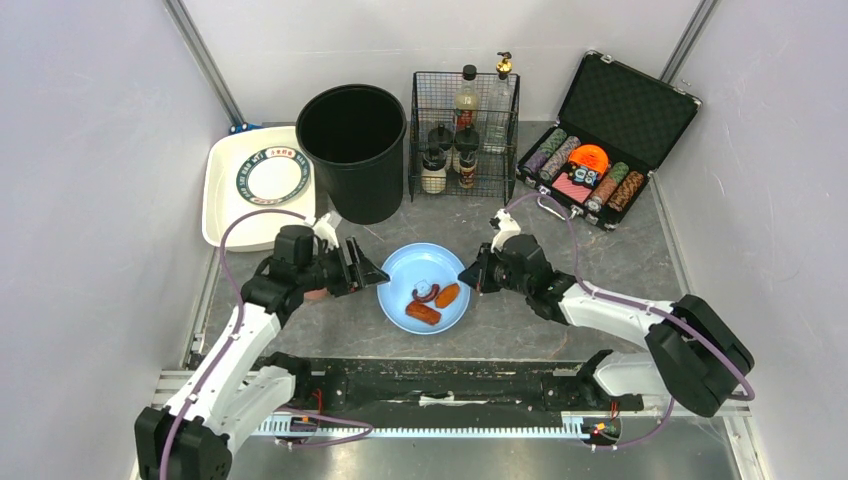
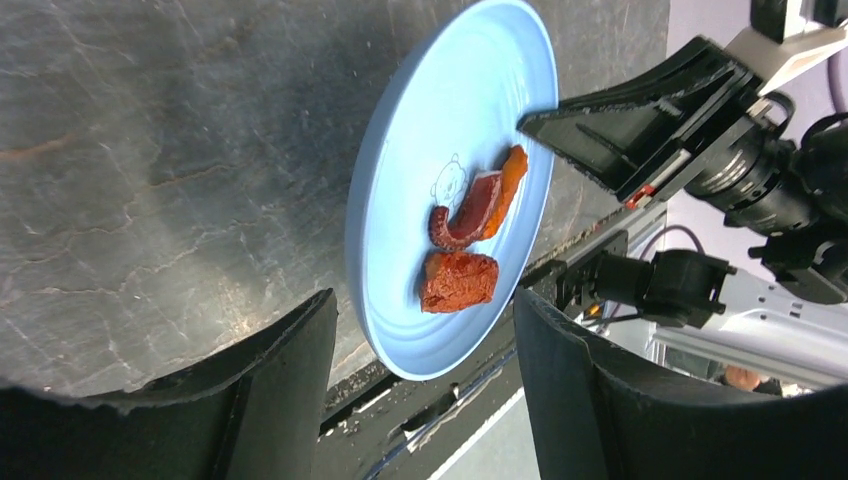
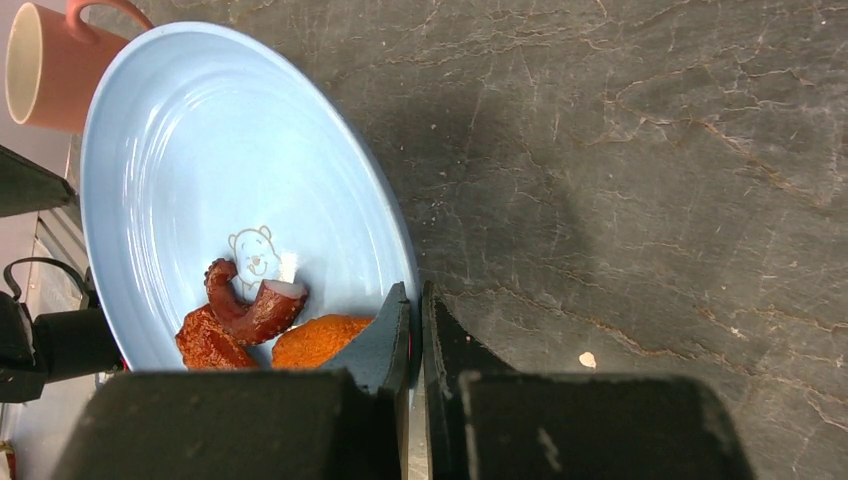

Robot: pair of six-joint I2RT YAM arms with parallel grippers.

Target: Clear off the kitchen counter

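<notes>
A light blue plate (image 1: 408,268) (image 2: 440,120) (image 3: 200,150) is held above the kitchen counter (image 1: 600,262) between both arms. On it lie a curled octopus piece (image 1: 427,293) (image 2: 462,215) (image 3: 250,305), an orange chunk (image 1: 447,295) (image 2: 508,180) (image 3: 315,340) and a red chunk (image 1: 423,314) (image 2: 460,282) (image 3: 205,345). My right gripper (image 1: 468,275) (image 3: 415,295) is shut on the plate's right rim, one finger inside and one outside. At the plate's left edge my left gripper (image 1: 375,270) (image 2: 425,305) stands open, with nothing between its fingers.
A pink mug (image 3: 45,65) lies by the left gripper. Behind stand a black bin (image 1: 352,150), a white tray (image 1: 225,210) holding a dish, a wire basket (image 1: 465,140) of bottles and an open case (image 1: 600,150) of poker chips. A black rail (image 1: 450,385) runs along the near edge.
</notes>
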